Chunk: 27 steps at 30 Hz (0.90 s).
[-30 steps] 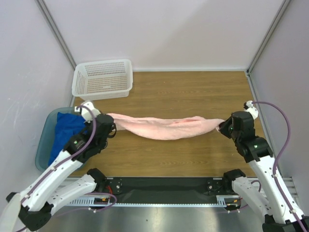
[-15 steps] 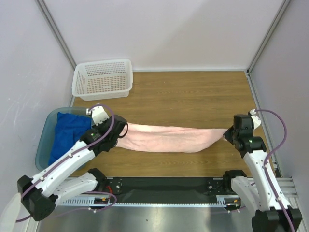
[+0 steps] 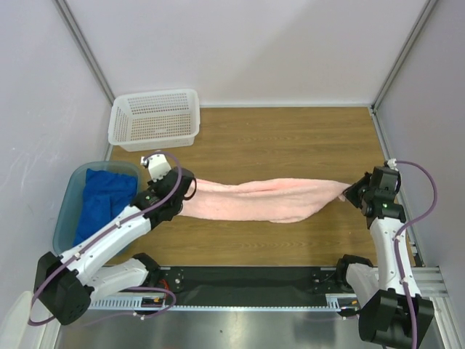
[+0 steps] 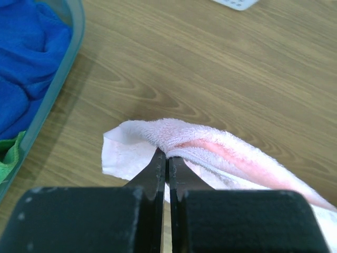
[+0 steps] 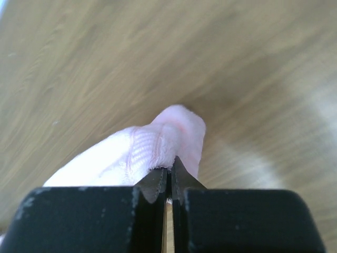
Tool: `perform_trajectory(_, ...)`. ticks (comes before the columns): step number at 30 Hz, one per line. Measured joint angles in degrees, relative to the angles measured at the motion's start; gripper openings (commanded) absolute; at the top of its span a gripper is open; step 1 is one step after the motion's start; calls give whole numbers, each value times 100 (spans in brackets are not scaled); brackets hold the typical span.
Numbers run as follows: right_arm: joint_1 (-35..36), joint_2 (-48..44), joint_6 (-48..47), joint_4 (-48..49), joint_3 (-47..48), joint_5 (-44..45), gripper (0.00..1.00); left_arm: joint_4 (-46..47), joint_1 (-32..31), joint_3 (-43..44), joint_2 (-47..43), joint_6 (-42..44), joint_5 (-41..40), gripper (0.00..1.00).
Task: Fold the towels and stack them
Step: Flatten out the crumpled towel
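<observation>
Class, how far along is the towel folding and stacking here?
Done: no folded stack visible. In hand: pink towel stretched between left gripper and right gripper, both shut on its ends. Left: folding it, plus blue towel and green towel in the tub.

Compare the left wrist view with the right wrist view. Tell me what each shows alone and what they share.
Only the left wrist view: the left gripper shut on one end of the pink towel, the tub holding a blue towel and a sliver of green towel, and a basket corner. Only the right wrist view: the right gripper shut on the towel's other end. Both: the pink towel and the wooden table.
</observation>
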Motion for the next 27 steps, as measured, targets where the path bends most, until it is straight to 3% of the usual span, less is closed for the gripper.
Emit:
perform_trajectory(5,9,-306,-459,-70,590,-577,0,79,4,249,-393,415,310,0)
perform_trajectory(15,212,-1432,-822,-297,1781,-807,1,-385,11,1346,-1792,962,850,0)
perform_trajectory(17,219,-1539,-852,-529,1987,-813,13,-557,13,1534,-1974,1021,955,0)
perform_trajectory(21,219,-1823,-946,-999,2531,-820,24,-857,15,1814,-2319,1123,1182,0)
perform_trajectory(24,219,-2094,-1014,-1346,2828,-855,16,-951,17,1832,-2448,1143,1307,0)
perform_trajectory(27,219,-2138,-1021,-1593,2732,-835,0,-951,24,1578,-2439,1121,1436,0)
